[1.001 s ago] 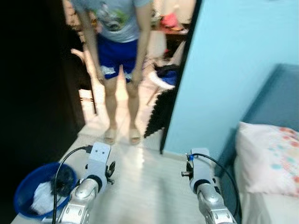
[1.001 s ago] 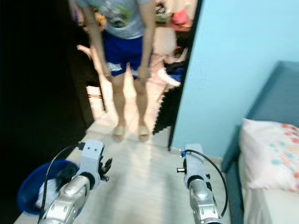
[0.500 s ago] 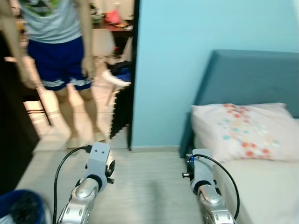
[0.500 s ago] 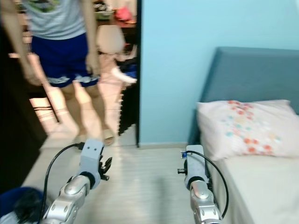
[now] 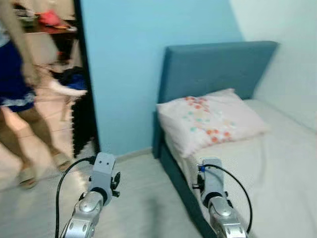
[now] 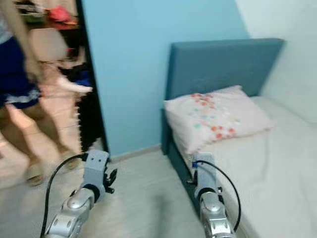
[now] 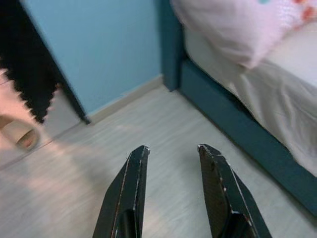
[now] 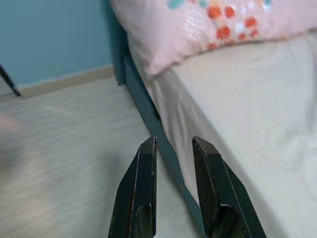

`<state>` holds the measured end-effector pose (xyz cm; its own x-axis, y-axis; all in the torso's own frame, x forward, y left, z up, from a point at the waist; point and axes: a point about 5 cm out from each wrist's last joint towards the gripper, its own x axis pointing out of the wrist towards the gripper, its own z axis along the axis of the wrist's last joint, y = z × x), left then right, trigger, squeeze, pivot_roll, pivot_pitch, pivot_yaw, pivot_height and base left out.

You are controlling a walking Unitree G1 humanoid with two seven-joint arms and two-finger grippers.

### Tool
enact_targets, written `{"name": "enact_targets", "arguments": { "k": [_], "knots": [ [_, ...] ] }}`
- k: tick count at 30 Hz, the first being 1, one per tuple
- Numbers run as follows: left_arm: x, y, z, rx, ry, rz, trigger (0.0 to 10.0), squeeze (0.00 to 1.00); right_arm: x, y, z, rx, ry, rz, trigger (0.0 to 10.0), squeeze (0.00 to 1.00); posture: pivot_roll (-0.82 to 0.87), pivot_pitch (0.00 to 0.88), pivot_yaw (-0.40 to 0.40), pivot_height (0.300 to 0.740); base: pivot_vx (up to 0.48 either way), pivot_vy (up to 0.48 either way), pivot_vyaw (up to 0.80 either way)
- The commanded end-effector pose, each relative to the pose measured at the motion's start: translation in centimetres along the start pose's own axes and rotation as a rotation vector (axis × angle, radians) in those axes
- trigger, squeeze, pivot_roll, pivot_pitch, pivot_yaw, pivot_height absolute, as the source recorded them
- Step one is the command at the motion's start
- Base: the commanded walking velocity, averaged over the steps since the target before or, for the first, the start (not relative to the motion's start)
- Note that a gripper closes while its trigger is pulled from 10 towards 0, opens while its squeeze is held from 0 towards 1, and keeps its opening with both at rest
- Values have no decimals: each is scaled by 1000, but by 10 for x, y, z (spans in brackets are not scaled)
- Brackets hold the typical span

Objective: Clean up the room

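Note:
A bed (image 5: 277, 163) with a teal frame and headboard (image 5: 213, 69) stands to my right, under a pale sheet. A white pillow (image 5: 210, 116) with coloured dots lies at its head. My left gripper (image 7: 171, 151) hangs open over the pale wood floor (image 7: 124, 139), with nothing between its fingers. My right gripper (image 8: 173, 144) is open too, above the bed's near edge (image 8: 148, 119). Both arms show low in the eye views: the left wrist (image 5: 103, 171) over the floor, the right wrist (image 5: 212, 178) by the bed's side.
A light blue wall (image 5: 124, 69) runs straight ahead. At the left a person (image 5: 15, 89) in blue shorts and sandals stands in a doorway, with clutter behind. A dark jagged-edged mat (image 7: 29, 89) leans at the door edge.
The camera has turned right: the person and doorway slid to the left edge, the blue basin left the view, and the bed and pillow now take up the right. Both grippers stay open.

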<state>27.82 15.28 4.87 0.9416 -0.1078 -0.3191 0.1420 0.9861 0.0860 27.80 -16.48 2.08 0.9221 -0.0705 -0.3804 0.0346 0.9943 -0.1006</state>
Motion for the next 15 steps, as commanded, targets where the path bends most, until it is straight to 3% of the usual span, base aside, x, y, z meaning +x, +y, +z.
{"name": "enact_targets", "arguments": {
  "k": [1, 15],
  "knots": [
    [2, -4, -1, 11, 4, -7, 10000, 0, 0, -2, 0, 4, 4, 0, 10000, 0, 21, 0, -60, 740, 0, 0, -800],
    [-2, -3, -3, 9, -3, 8, 10000, 0, -2, 2, -3, 5, 12, 10, 10000, 0, 34, 0, -60, 740, 0, 0, -800]
  ]
}}
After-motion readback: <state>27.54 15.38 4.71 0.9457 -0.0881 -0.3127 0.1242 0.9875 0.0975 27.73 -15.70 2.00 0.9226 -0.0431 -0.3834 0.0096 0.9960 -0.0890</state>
